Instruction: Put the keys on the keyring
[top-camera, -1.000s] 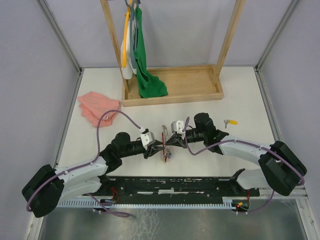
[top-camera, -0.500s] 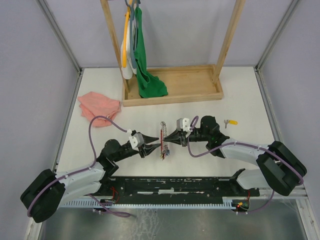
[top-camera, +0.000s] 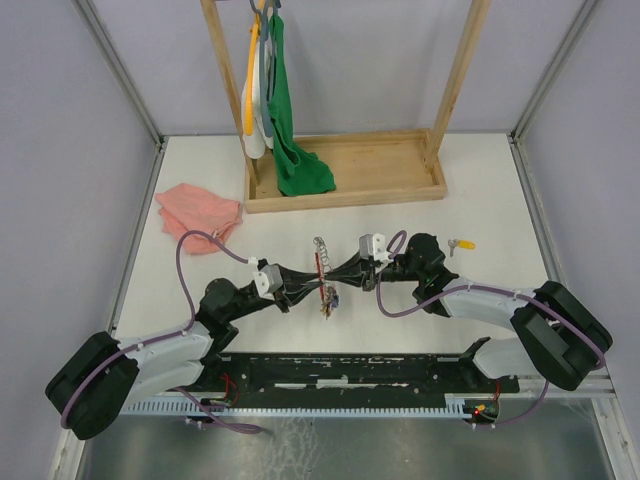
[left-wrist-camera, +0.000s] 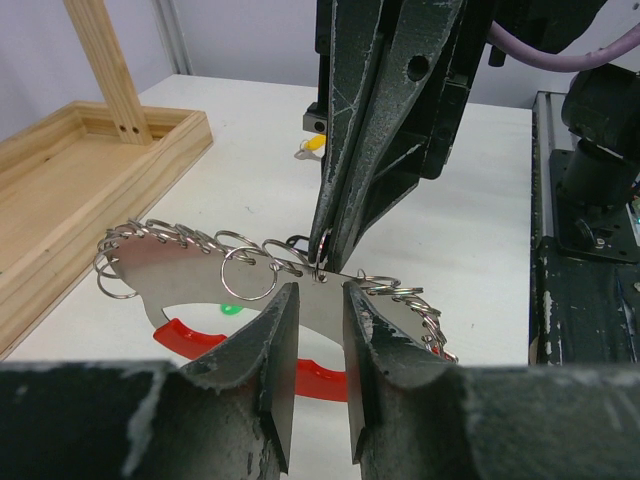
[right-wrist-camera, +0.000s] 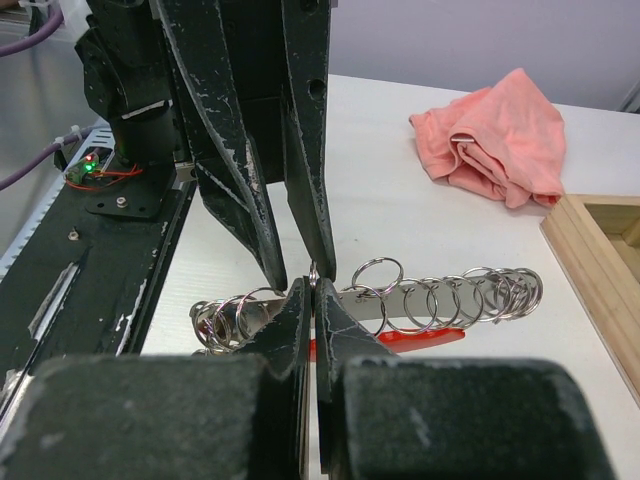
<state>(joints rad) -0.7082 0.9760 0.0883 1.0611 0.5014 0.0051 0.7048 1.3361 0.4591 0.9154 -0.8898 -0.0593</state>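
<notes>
Keyring (left-wrist-camera: 170, 278): flat silver crescent, thin as a line when seen from above; red arc (left-wrist-camera: 190, 340) along the lower side; upper edge strung end to end with small split rings (right-wrist-camera: 480, 290).
Keyring position: was held up on edge over the middle of the table (top-camera: 500, 200), between the two pincers.
Right pincer (right-wrist-camera: 312, 300): fingers were pressed together, clamped on the keyring's ringed upper edge about halfway along.
Left pincer (left-wrist-camera: 315, 300): fingers stood a little apart, tips right at the silver plate, facing the right pincer's tips; contact with the plate could not be told.
Keys: bunch of keys (top-camera: 328, 300) sat at the keyring's near end, tags too small to tell; yellow-tagged key (top-camera: 462, 243) lay flat on the table, well apart, beyond the right arm.
Surroundings: pink cloth (right-wrist-camera: 500, 135) lay crumpled at the left; wooden tray (top-camera: 350, 185) stood at the far side, green cloth (top-camera: 295, 150) hanging into it.
</notes>
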